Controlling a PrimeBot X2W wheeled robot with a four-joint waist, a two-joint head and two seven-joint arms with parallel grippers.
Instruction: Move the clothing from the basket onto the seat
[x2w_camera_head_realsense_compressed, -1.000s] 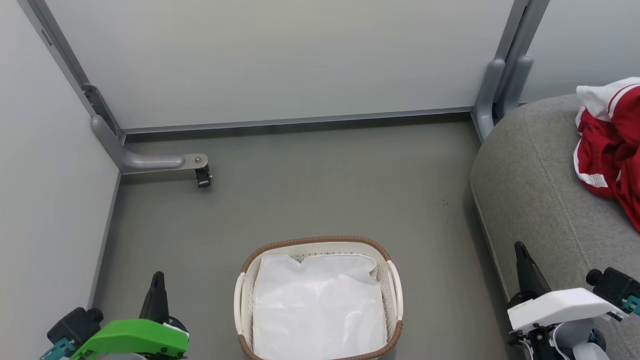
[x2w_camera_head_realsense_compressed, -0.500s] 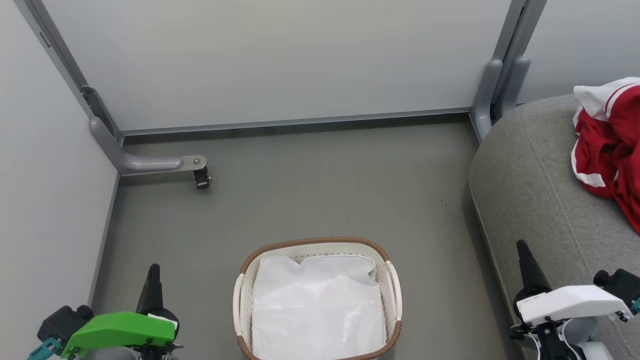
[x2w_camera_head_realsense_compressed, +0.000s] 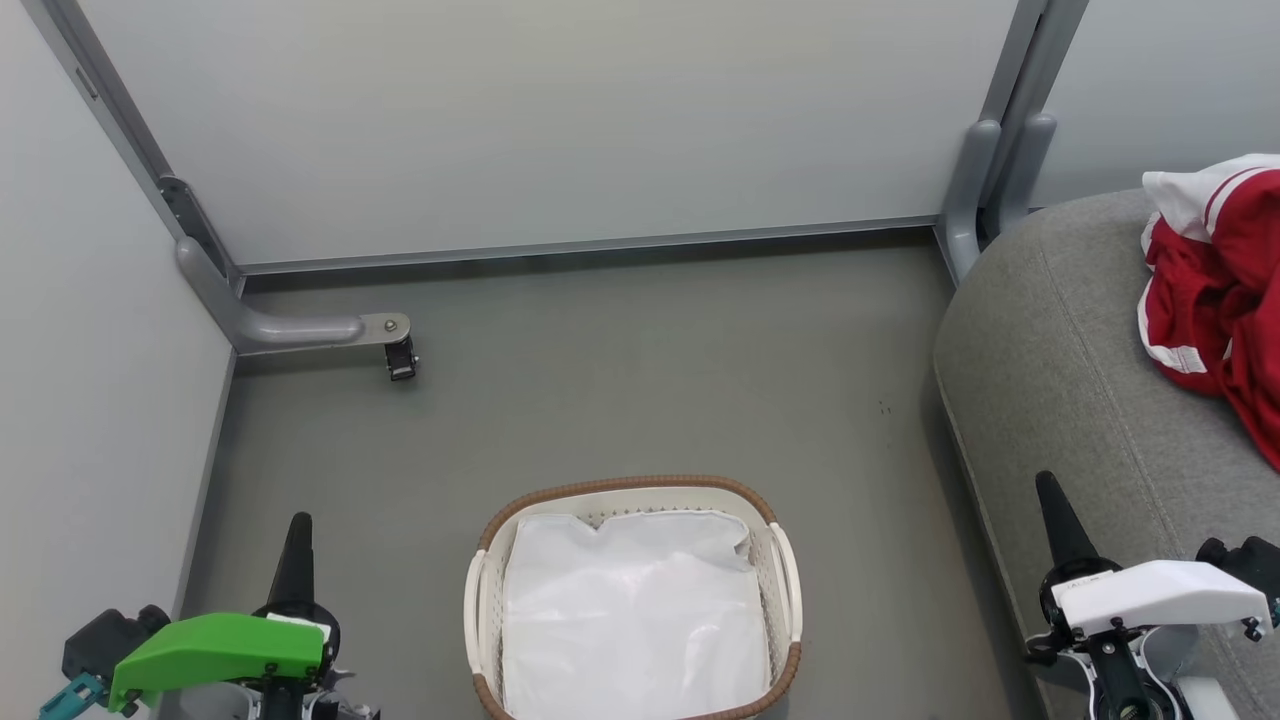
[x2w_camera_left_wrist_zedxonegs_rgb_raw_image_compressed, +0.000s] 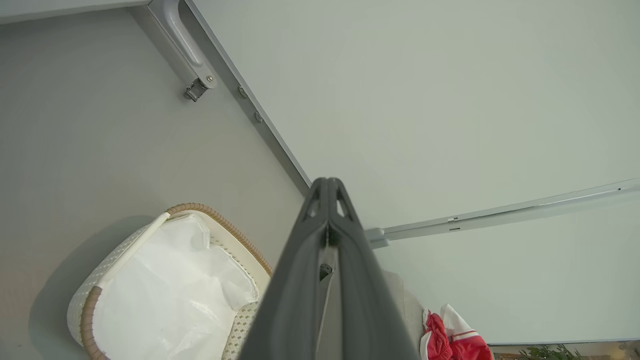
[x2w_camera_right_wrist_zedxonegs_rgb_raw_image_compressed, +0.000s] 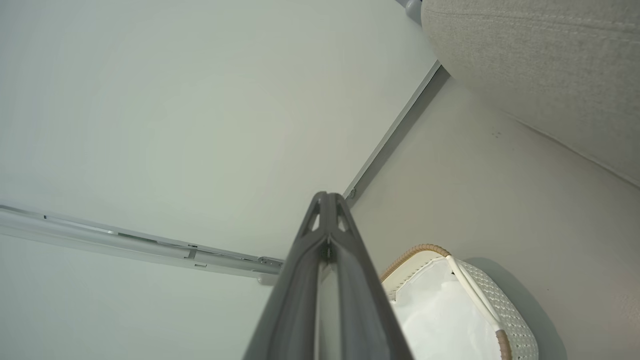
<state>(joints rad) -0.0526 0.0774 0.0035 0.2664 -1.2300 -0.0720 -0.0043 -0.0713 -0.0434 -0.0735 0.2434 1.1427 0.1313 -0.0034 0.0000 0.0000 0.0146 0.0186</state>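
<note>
While clothing (x2w_camera_head_realsense_compressed: 1215, 290) lies on seat (x2w_camera_head_realsense_compressed: 1060, 380), right end effector (x2w_camera_head_realsense_compressed: 1048, 488) well apart

The head view looks steeply down from above the floor (x2w_camera_head_realsense_compressed: 640, 400), with the basket (x2w_camera_head_realsense_compressed: 630, 483) near its bottom edge and the seat (x2w_camera_head_realsense_compressed: 1080, 380) at its right. Each wrist view looks slantwise along its fingers (x2w_camera_left_wrist_zedxonegs_rgb_raw_image_compressed: 300, 280) at wall (x2w_camera_left_wrist_zedxonegs_rgb_raw_image_compressed: 450, 100) and floor, one from either side of the basket. All three share the basket; the head and left wrist views share the clothing (x2w_camera_head_realsense_compressed: 1215, 280).
</note>
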